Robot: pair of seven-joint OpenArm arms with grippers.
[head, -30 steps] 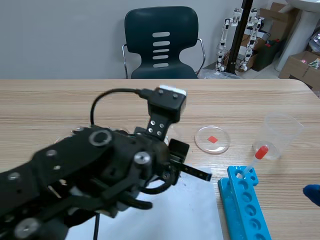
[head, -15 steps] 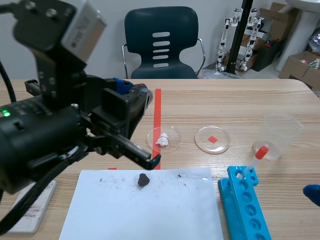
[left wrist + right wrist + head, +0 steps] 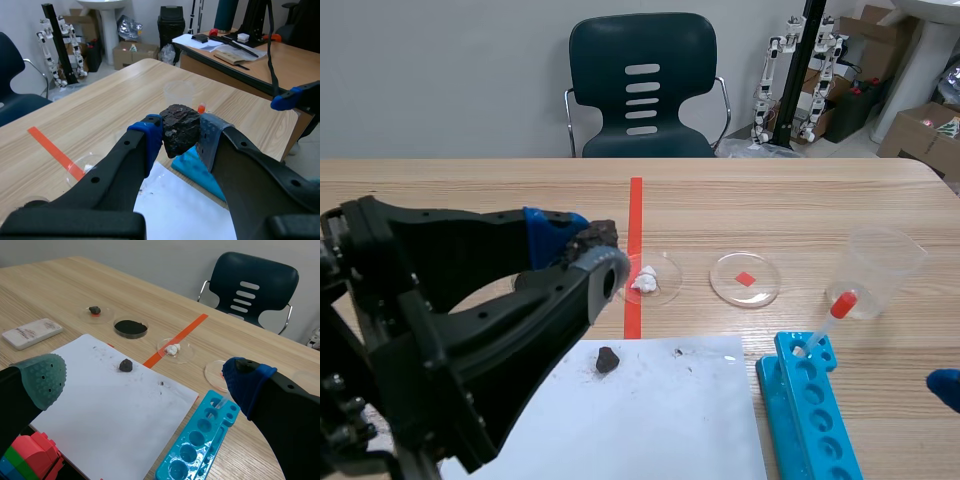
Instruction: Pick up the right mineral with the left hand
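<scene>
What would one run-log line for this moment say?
left gripper: shut on dark mineral, off the table | right gripper: open, empty | small dark stone: on white paper

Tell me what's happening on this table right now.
The left gripper is shut on a dark mineral chunk, pinched between its pads and held up off the table. A smaller dark mineral lies on the white paper below. The right gripper is open and holds nothing, off to the side near the blue tube rack.
</scene>
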